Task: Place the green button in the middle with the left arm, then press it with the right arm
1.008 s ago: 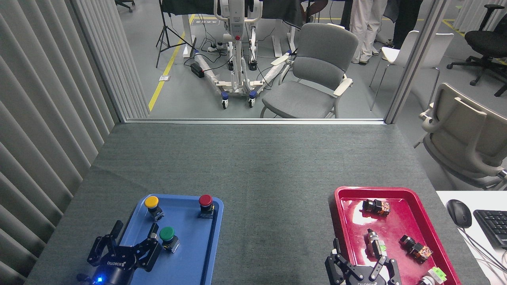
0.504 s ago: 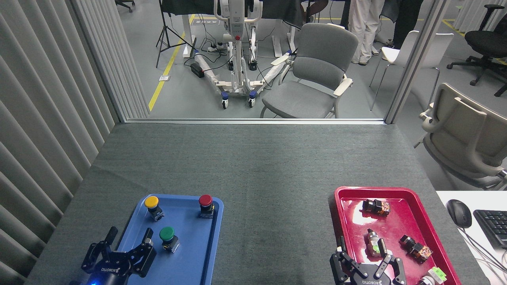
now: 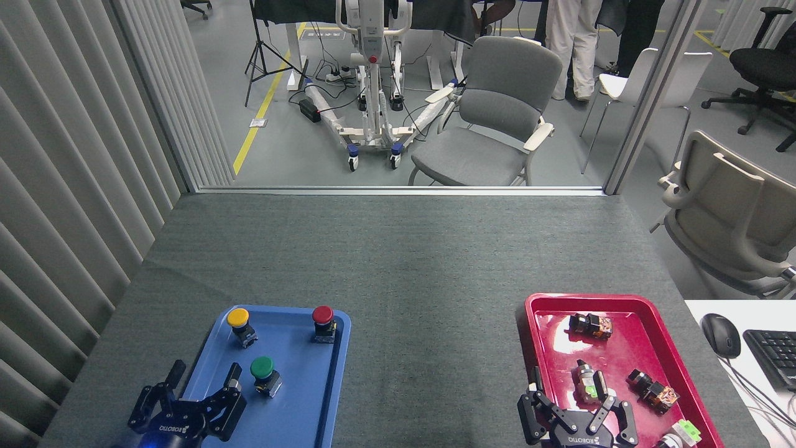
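Nothing is done yet: green button [image 3: 262, 368] is sitting upright in the blue tray [image 3: 323, 410], left hand [image 3: 202, 389] hovering spread just beside it, right hand [image 3: 567, 389] waiting spread over the red tray [image 3: 675, 348], desk middle [image 3: 429, 323] bare.

Bright, even overhead light, sharp focus; glare on the red tray [image 3: 553, 339].

There were two trays, one blue tray [image 3: 311, 398] and one red tray [image 3: 628, 348]. Three push buttons stood in the blue: the green button [image 3: 262, 368], a yellow button [image 3: 238, 318] and a red button [image 3: 322, 315]. The red one held perhaps four small parts.
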Motion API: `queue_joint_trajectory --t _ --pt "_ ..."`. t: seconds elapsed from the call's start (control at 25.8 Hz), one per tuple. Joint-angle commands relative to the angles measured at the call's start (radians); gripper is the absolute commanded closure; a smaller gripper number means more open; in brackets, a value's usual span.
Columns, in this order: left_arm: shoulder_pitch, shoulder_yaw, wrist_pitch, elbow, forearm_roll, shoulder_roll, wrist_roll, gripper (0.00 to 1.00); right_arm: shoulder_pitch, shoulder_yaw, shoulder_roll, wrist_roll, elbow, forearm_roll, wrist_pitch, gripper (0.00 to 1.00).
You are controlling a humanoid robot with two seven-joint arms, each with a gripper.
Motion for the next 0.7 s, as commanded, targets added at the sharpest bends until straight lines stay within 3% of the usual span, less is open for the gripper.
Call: queue_joint_trajectory --t 0.0,0.66 --pt "0.000 0.001 0.003 -0.001 0.000 0.001 -0.001 0.00 0.001 -0.005 -0.006 -0.002 0.001 0.001 0.007 0.00" --pt "-0.006 -0.005 0.009 -0.008 -0.011 -0.004 -0.014 0.00 0.011 -0.008 -0.010 -0.002 -0.001 0.008 -0.005 0.00"
